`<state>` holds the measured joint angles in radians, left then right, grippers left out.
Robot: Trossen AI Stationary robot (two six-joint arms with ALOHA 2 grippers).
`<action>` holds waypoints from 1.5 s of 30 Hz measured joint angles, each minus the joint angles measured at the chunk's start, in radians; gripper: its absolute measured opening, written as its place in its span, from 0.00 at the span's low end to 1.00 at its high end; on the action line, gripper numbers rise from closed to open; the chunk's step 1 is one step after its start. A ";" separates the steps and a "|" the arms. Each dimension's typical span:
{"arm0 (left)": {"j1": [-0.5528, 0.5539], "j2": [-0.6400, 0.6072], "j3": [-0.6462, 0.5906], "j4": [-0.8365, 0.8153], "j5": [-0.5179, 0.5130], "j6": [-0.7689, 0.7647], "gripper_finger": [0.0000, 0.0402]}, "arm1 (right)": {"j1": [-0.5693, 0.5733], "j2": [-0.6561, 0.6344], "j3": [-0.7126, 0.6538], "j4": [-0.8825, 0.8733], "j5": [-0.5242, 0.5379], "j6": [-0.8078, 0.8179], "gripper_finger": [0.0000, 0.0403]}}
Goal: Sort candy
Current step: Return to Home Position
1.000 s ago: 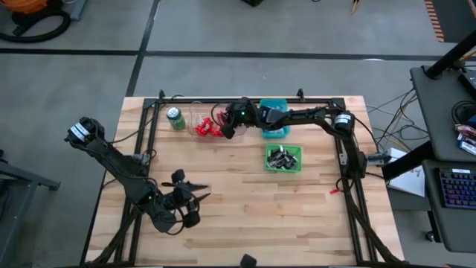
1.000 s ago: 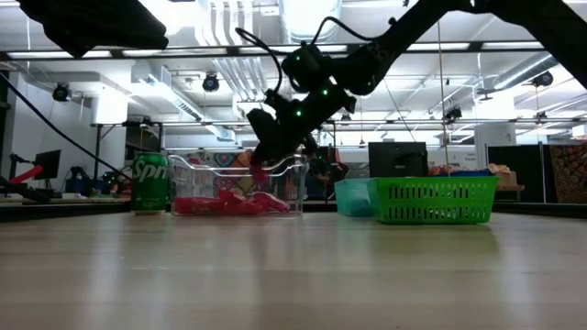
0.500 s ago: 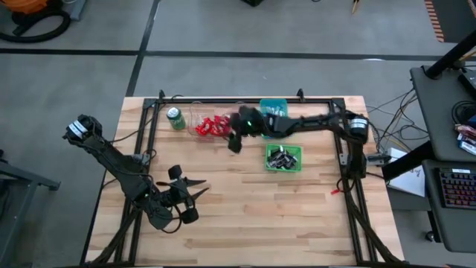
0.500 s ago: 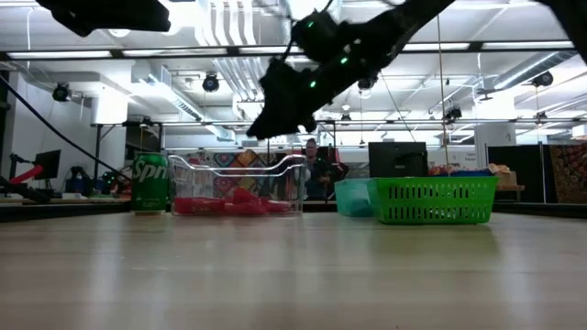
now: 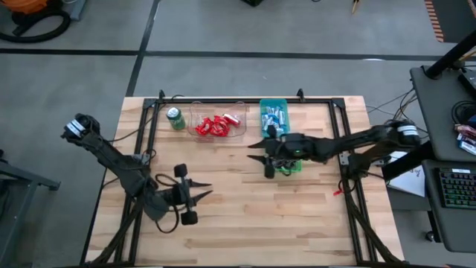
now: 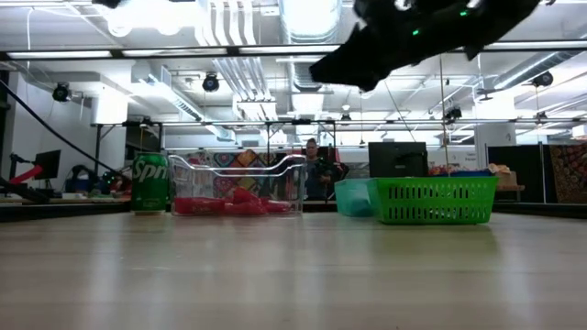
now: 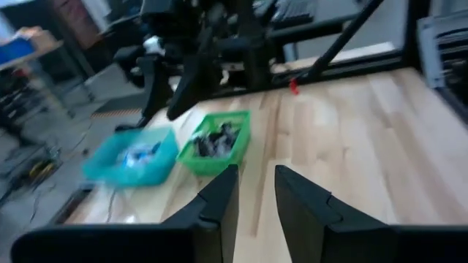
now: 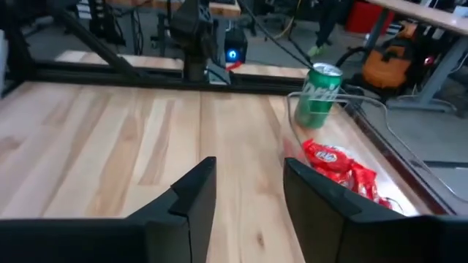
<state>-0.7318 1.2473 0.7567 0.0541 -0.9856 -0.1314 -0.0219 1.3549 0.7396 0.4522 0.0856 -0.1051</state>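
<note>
Red candy [image 5: 216, 125]: heaped in transparent bin [image 6: 289, 179] by table's far edge, just beside green can [image 6: 151, 183]. Bars jumbled, no common long axis. Blue-and-white candy [image 5: 275, 115] in teal bin [image 5: 262, 120], next along same edge. Dark candy [image 7: 213, 139] in green basket [image 6: 431, 206], nearer table's middle. No loose bar seen on bare wood of table [image 5: 245, 223], so sorting prob. done; judgement only.

From red heap out to right gripper [image 5: 260, 152]: well apart, off toward near side & toward right arm's side. Gripper above green basket's edge on the side toward left arm, high over tabletop per low view. Fingers apart, nothing betw. them. Red heap & can ahead of them in right wrist view, so facing that bin, not over it.

Left gripper [image 5: 202, 192]: near side of table, well apart from all three containers. Fingers apart w/ narrow gap, empty.

Key relation for coming move: no candy in either gripper, none below right gripper except inside basket. Likely just a pull-back of right arm to rest. Needs clearance over basket rim, little else.
</note>
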 joint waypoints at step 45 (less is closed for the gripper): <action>0.333 -1.121 -0.565 0.044 0.446 0.242 0.10 | -0.005 -0.899 -0.727 0.215 -0.006 0.026 0.28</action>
<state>-0.3988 0.1261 0.1921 0.0986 -0.5396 0.1104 -0.0265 0.4555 0.0128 0.6676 0.0792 -0.0793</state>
